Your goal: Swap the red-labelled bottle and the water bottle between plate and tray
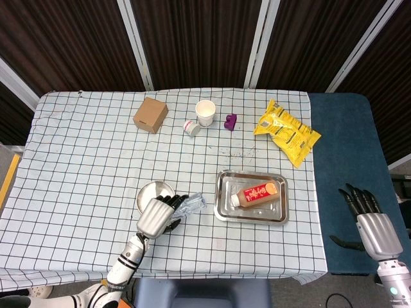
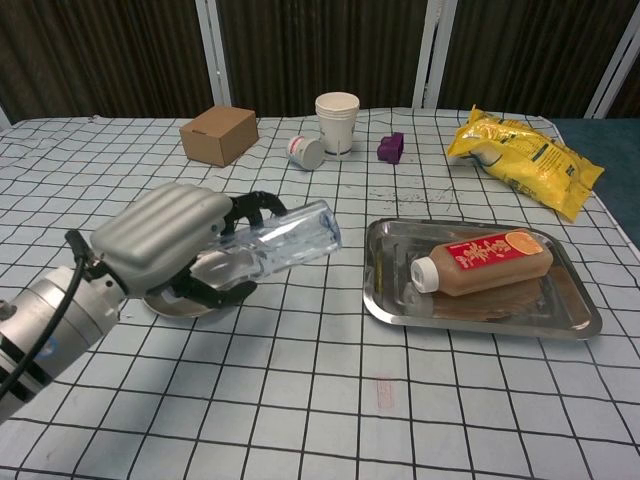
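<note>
The left hand (image 2: 165, 240) grips the clear water bottle (image 2: 275, 243) and holds it off the bench (image 2: 330, 400), over the plate (image 1: 149, 190). The red-labelled bottle (image 2: 483, 261) lies on its side in the tray (image 2: 390, 300) (cap toward the plate). The right hand (image 1: 370, 220) hangs beyond the bench edge, fingers apart, holding nothing.

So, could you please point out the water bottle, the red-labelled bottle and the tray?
water bottle (image 2: 290, 240), chest view, clear body.
red-labelled bottle (image 2: 490, 260), chest view, red label.
tray (image 2: 385, 300), chest view, left rim.
</note>
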`<state>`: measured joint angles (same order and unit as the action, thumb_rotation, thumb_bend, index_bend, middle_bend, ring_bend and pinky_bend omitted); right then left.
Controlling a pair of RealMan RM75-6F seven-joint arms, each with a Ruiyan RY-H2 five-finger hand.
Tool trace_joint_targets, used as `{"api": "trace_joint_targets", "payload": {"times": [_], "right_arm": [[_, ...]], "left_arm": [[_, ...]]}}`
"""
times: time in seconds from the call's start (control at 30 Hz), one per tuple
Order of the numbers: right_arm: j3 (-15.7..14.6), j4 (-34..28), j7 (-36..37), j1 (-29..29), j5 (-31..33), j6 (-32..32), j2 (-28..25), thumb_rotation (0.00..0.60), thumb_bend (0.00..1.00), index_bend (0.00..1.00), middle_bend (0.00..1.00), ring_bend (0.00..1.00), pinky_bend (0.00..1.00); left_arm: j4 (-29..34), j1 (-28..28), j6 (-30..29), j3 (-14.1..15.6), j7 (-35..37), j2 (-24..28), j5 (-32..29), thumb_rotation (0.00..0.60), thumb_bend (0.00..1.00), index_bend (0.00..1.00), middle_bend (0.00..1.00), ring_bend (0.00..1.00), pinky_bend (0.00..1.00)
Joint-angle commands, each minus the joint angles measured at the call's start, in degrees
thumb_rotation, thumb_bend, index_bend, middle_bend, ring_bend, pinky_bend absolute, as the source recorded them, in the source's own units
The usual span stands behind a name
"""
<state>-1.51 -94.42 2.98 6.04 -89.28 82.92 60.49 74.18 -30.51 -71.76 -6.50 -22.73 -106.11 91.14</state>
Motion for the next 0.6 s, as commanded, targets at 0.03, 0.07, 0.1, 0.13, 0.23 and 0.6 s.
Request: {"api": "trace_joint_targets", "payload": {"times": [0.03, 0.07, 0.1, 0.13, 0.23, 0.6], "right_arm": [[-0.03, -0.16, 0.12, -0.1, -0.28, 0.03, -0.21, 0.6, 0.24, 0.0, 0.0, 0.0, 0.07], [0.04, -0.17, -0.05, -0.18, -0.3, 0.15, -0.15, 0.6, 0.24, 0.0, 0.0, 0.0, 0.07], [0.04, -0.23, -0.23, -0.26, -0.35, 0.2, -0.11, 0.6, 0.24, 0.0, 0.0, 0.0, 0.07], [0.0, -0.32, -0.27, -0.29, -0.45, 0.16, -0.13, 0.6, 0.24, 0.0, 0.0, 0.0, 0.07], [-0.12, -0.61, -0.47, -0.41, -0.87, 0.15, -0.11, 0.6, 0.24, 0.0, 0.0, 0.0, 0.07], [0.18, -0.92, -3.02, -0.18, -0.47, -0.98, 1.11, 0.6, 0.24, 0.0, 0.0, 0.0, 0.07]], "left_arm": [[-2.25, -1.81, -0.39, -1.13, 4.5, 4.16, 1.79, 0.6, 0.43, 0.46, 0.76, 0.67, 0.63], [-3.11, -2.19, 0.06, -1.12, 6.12, 5.26, 1.89, 0.6, 0.43, 0.46, 0.75, 0.67, 0.63], [-4.53, -2.54, 0.66, -1.03, 8.38, 6.46, 1.82, 0.6, 0.43, 0.46, 0.75, 0.66, 0.63], [-5.7, -2.66, 1.13, -0.92, 9.91, 7.09, 1.55, 0.6, 0.43, 0.46, 0.75, 0.66, 0.63], [-9.53, -2.47, 2.45, 0.01, 14.09, 7.93, 0.48, 0.6, 0.42, 0.44, 0.74, 0.65, 0.62], [-17.14, -1.87, 6.08, 2.81, 17.36, 5.47, -1.64, 0.6, 0.41, 0.15, 0.37, 0.38, 0.46]]}}
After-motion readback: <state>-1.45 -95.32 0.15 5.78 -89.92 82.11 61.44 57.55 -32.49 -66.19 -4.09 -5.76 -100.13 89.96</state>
